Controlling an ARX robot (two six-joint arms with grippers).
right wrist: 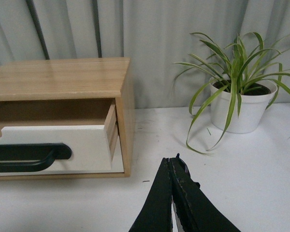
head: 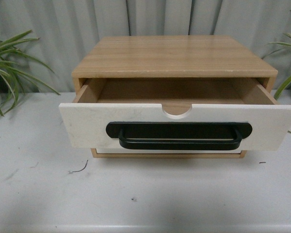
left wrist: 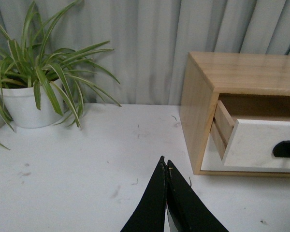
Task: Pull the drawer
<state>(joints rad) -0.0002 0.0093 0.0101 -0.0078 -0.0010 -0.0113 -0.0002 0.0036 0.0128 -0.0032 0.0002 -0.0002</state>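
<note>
The drawer [head: 87, 127] is a wide wooden box with a white front, a long black bar handle [head: 178, 135] across it, and a half-round notch [head: 177, 109] in its top edge. It stands pulled well out toward the camera, level, its bare wooden inside showing empty.

Black tapered end effector [left wrist: 166, 166] fingers

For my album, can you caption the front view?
White-fronted drawer pulled open from its wooden cabinet, no claw in sight.
</note>
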